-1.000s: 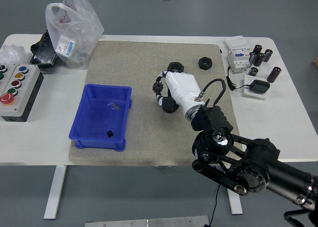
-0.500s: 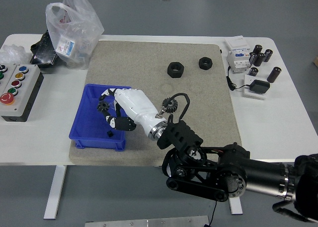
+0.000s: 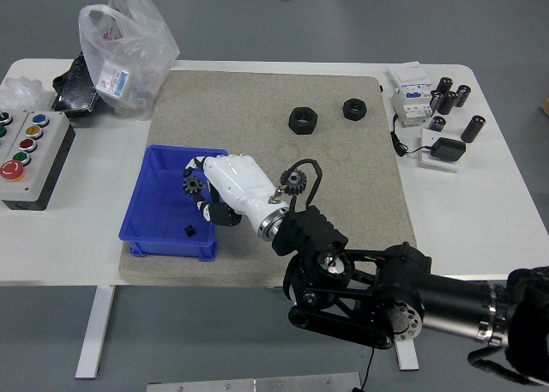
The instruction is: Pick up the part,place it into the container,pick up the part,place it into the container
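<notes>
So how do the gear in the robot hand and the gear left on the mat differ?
The held gear sits in the right robot hand over the blue bin; the second gear lies free on the mat, outside the bin. The held one is partly hidden by fingers, the other fully visible. Both are small, dark and toothed.

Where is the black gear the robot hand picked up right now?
In the head view the gear sits at the fingertips of the right robot hand, over the blue bin, left of centre on the mat.

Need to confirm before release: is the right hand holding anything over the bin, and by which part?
Yes: the right hand grips a small black gear by its toothed rim at the fingertips, over the blue container.
</notes>
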Tool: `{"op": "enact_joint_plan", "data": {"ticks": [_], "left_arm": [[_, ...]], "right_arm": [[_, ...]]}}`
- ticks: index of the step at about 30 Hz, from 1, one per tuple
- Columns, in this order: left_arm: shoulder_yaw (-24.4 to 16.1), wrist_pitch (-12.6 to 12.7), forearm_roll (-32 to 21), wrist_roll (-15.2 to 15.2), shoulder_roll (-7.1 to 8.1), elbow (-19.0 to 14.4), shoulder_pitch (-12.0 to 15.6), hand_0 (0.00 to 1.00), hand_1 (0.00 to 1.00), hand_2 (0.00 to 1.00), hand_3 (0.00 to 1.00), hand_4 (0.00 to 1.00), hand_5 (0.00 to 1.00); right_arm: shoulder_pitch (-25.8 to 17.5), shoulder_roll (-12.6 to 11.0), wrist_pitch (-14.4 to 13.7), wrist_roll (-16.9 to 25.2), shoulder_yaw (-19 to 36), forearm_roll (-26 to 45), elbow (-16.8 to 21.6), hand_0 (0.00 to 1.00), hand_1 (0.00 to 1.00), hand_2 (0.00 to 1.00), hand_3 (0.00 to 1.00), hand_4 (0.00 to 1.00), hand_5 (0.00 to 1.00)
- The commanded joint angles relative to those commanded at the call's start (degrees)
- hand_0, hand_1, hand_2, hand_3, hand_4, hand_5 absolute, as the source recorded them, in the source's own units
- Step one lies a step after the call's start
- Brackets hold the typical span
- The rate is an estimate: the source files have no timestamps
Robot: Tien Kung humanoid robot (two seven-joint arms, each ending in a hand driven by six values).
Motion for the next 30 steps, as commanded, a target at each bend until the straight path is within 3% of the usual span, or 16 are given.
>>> {"op": "enact_joint_plan", "data": {"ticks": [4, 5, 10, 11, 19, 22, 23, 25, 28, 29, 30], "left_arm": [[0.04, -0.04, -0.01, -0.02, 0.00, 0.00, 0.00, 0.616, 0.614, 0.613, 0.617, 0.593, 0.348], [0.04, -0.04, 0.00, -0.02, 0.00, 0.00, -0.01, 0.614, 0.613, 0.611, 0.615, 0.586, 0.348], [0.05, -0.08, 0.00, -0.01, 0.00, 0.00, -0.01, 0.614, 0.613, 0.611, 0.615, 0.586, 0.348], [0.04, -0.09, 0.01, -0.01, 0.00, 0.00, 0.00, 0.614, 0.611, 0.610, 0.613, 0.579, 0.347], [-0.30, -0.10, 0.29, 0.03, -0.15, 0.00, 0.13, 0.613, 0.609, 0.608, 0.613, 0.573, 0.346], [-0.57, -0.08, 0.56, 0.09, -0.15, 0.00, 0.21, 0.613, 0.609, 0.608, 0.613, 0.573, 0.346], [-0.58, -0.09, 0.61, 0.08, -0.14, 0.00, 0.19, 0.611, 0.611, 0.606, 0.611, 0.561, 0.346], [-0.53, -0.11, 0.61, 0.01, -0.14, 0.00, 0.12, 0.611, 0.611, 0.606, 0.611, 0.561, 0.346], [-0.48, -0.13, 0.66, -0.09, -0.14, 0.00, 0.03, 0.611, 0.611, 0.606, 0.611, 0.561, 0.346], [-0.47, -0.14, 0.69, -0.10, -0.15, 0.00, 0.01, 0.610, 0.610, 0.604, 0.609, 0.547, 0.338], [-0.47, -0.15, 0.73, -0.11, -0.15, 0.00, -0.01, 0.610, 0.610, 0.604, 0.609, 0.547, 0.338]], "right_arm": [[-0.15, -0.11, 0.78, -0.21, 0.46, 0.34, -0.03, 0.212, 0.395, 0.240, 0.769, 0.528, 0.176], [-0.15, -0.12, 1.01, -0.27, 0.48, 0.44, -0.03, 0.212, 0.366, 0.240, 0.862, 0.638, 0.178], [-0.09, -0.18, 2.06, -0.56, 0.29, 0.83, -0.02, 0.212, 0.366, 0.240, 0.862, 0.638, 0.178], [-0.10, -0.18, 2.14, -0.59, 0.28, 0.86, -0.02, 0.204, 0.342, 0.247, 0.874, 0.714, 0.208], [-1.65, -2.15, 2.63, -2.56, 7.20, -3.02, 0.15, 0.202, 0.324, 0.247, 0.856, 0.705, 0.196], [-1.95, -3.21, 5.37, -5.13, 11.59, -6.63, -1.21, 0.202, 0.324, 0.247, 0.856, 0.705, 0.196], [-2.00, -3.45, 6.60, -6.23, 12.95, -7.87, -2.16, 0.211, 0.341, 0.288, 0.851, 0.856, 0.348], [-2.17, -3.77, 9.23, -8.52, 15.44, -10.25, -3.87, 0.211, 0.341, 0.288, 0.851, 0.856, 0.348], [-2.46, -3.92, 13.13, -8.79, 17.04, -11.78, -5.37, 0.211, 0.341, 0.288, 0.851, 0.856, 0.348], [-2.54, -3.91, 14.36, -8.79, 17.09, -11.91, -5.68, 0.255, 0.455, 0.826, 0.982, 0.998, 0.577], [-2.61, -3.87, 15.87, -8.79, 17.01, -11.92, -6.00, 0.255, 0.455, 0.826, 0.982, 0.998, 0.577]]}}
